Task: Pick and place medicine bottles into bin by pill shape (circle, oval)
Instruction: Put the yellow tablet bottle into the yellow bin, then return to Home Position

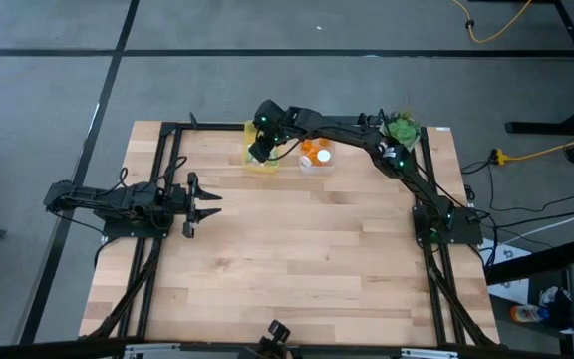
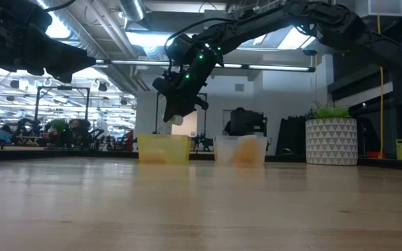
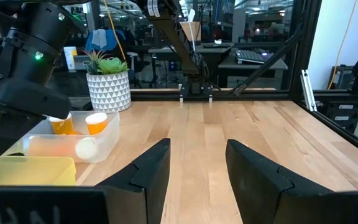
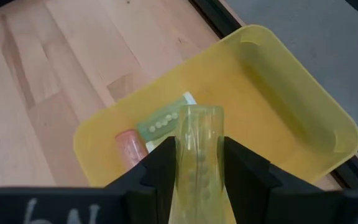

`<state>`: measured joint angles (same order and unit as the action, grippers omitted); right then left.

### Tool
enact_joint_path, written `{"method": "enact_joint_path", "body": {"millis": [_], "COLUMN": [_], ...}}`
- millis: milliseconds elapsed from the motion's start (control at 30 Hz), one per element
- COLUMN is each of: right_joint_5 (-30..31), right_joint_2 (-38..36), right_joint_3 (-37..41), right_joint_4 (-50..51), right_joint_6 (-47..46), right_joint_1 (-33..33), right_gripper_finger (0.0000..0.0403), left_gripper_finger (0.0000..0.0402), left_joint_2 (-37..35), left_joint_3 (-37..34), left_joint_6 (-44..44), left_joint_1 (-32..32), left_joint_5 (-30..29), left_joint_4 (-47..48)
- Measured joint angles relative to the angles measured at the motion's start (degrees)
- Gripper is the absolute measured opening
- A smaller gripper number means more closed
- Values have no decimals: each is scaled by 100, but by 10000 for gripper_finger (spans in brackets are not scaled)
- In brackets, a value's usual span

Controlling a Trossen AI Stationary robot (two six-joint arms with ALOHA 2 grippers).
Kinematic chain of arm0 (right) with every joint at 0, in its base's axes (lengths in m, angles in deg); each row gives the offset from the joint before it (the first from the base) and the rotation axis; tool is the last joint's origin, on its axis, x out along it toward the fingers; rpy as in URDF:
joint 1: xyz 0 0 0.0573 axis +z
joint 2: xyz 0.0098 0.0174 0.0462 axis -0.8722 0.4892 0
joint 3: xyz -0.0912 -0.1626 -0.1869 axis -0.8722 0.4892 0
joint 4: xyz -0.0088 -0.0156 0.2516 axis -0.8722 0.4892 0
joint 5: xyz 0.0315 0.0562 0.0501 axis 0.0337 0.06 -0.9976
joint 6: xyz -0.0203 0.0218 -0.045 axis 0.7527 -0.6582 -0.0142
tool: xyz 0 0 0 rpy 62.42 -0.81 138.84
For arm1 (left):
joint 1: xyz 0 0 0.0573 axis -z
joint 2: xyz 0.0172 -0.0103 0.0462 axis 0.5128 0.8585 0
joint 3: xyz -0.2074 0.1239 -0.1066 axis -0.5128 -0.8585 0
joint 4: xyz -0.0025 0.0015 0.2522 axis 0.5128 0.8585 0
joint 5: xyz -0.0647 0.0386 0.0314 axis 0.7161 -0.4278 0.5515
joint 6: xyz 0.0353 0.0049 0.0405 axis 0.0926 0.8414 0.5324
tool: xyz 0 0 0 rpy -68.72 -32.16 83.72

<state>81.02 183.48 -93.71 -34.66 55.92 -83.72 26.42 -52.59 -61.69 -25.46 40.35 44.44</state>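
My left gripper (image 1: 210, 204) hovered near desk (image 1: 297, 269) left edge, jaws released, nothing between them. My right gripper (image 4: 194, 163) hung over yellow bin (image 4: 291, 106) at far edge, jaws grasping yellow-green bottle (image 4: 196, 155). Clear bin (image 1: 317, 157) beside it held orange bottles (image 3: 96, 121).

Right wrist view: yellow-green bottle (image 4: 197, 163) cut off by bottom edge; its cap not visible. Right gripper (image 4: 197, 167) fingers hide its sides.
Yellow bin (image 4: 291, 106): orange bottle (image 4: 129, 148) and label card (image 4: 161, 123) partly hidden behind the fingers.
Low view: contents of the clear bin (image 2: 241, 150) blurred, only an orange tint.
High view: bottles in both bins too small to count.
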Motion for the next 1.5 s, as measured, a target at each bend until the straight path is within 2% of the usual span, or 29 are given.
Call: {"method": "enact_joint_path", "body": {"millis": [267, 467, 733, 1133, 1367, 1500], "right_joint_5": [2, -1, 0, 2, 1, -2], "right_joint_2": [-4, -6, -8, -8, -8, -12], "right_joint_3": [0, 0, 0, 0, 0, 0], "right_joint_4": [-2, 25, -31, -37, -4, 405], "right_joint_6": [37, 630, 621, 547, 456, 246], "right_joint_1": [0, 19, 31, 35, 35, 44], "right_gripper_finger": [123, 123, 124, 212, 222, 221], "left_gripper_finger": [149, 149, 149, 149, 149, 149], "left_joint_2": [1, 0, 0, 0, 0, 1], "left_joint_3": [0, 0, 0, 0, 0, 0], "left_joint_6": [0, 0, 20, 31, 31, 31], "left_joint_1": [1, 0, 0, 1, 2, 1], "left_joint_5": [-1, 1, -1, 1, 0, -1], "left_joint_4": [1, 1, 1, 0, -1, -1]}}
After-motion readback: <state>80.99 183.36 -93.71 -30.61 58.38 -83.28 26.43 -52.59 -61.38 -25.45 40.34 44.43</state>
